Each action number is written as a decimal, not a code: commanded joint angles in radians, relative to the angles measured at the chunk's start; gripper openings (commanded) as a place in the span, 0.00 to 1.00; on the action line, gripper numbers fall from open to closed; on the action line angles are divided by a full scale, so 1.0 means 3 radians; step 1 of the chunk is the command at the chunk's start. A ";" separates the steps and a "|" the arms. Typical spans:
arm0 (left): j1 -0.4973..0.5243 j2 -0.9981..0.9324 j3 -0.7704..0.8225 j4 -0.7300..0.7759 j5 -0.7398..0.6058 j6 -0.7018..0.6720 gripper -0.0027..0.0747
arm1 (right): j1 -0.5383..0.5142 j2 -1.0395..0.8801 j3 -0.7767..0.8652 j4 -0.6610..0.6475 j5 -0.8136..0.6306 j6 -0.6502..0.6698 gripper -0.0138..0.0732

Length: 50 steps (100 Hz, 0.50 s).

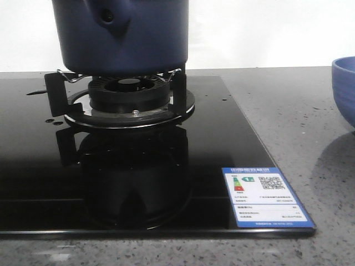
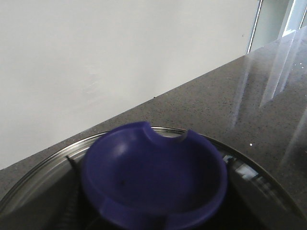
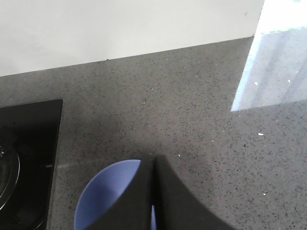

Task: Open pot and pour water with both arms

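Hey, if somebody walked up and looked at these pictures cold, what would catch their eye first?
Probably the dark blue pot sitting on the burner grate of the glossy black cooktop, filling the top of the front view. Next, the lighter blue bowl on the grey counter at the far right edge, with the right gripper, jaws together, right above it in the right wrist view.

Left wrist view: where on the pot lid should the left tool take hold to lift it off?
Take the blue cup-shaped knob at the middle of the glass lid, probably coming straight down from above. The knob stands proud of the lid, and its raised wall offers opposite faces to pinch. The lid itself looks too wide and flat. The view is blurred, so line up before closing.
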 commanded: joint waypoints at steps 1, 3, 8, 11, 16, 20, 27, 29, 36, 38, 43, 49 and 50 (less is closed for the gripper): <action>-0.0021 -0.0066 -0.0119 -0.0187 0.0099 0.0000 0.30 | -0.0018 -0.0017 -0.0088 0.0007 -0.0219 -0.0042 0.09; -0.0021 -0.0066 -0.0119 -0.0187 0.0099 0.0000 0.30 | -0.0018 -0.0017 -0.0088 0.0007 -0.0219 -0.0042 0.09; -0.0021 -0.0066 -0.0119 -0.0187 0.0094 0.0000 0.30 | -0.0018 -0.0017 -0.0088 0.0007 -0.0219 -0.0042 0.09; -0.0021 -0.0066 -0.0119 -0.0187 0.0092 0.0000 0.30 | -0.0018 -0.0017 -0.0088 0.0007 -0.0213 -0.0042 0.09; -0.0021 -0.0066 -0.0119 -0.0187 0.0086 0.0000 0.30 | -0.0018 -0.0017 -0.0088 0.0016 -0.0213 -0.0042 0.09; -0.0021 -0.0066 -0.0119 -0.0187 0.0086 0.0000 0.31 | -0.0018 -0.0017 -0.0088 0.0025 -0.0213 -0.0042 0.09; -0.0021 -0.0066 -0.0119 -0.0187 0.0086 0.0000 0.34 | -0.0018 -0.0017 -0.0088 0.0050 -0.0219 -0.0042 0.09; -0.0021 -0.0066 -0.0119 -0.0187 0.0086 0.0000 0.36 | -0.0018 -0.0017 -0.0088 0.0056 -0.0219 -0.0042 0.09; -0.0021 -0.0066 -0.0119 -0.0187 0.0086 0.0000 0.49 | -0.0018 -0.0017 -0.0088 0.0065 -0.0227 -0.0042 0.09; -0.0021 -0.0066 -0.0119 -0.0187 0.0071 0.0000 0.54 | -0.0018 -0.0017 -0.0088 0.0074 -0.0233 -0.0042 0.09; -0.0021 -0.0066 -0.0119 -0.0187 0.0036 0.0000 0.63 | -0.0018 -0.0017 -0.0088 0.0083 -0.0233 -0.0042 0.09; -0.0021 -0.0083 -0.0119 -0.0187 -0.0030 0.0000 0.70 | -0.0018 -0.0017 -0.0088 0.0091 -0.0233 -0.0042 0.09; -0.0021 -0.0090 -0.0119 -0.0187 -0.0038 0.0000 0.71 | -0.0018 -0.0017 -0.0088 0.0091 -0.0239 -0.0042 0.09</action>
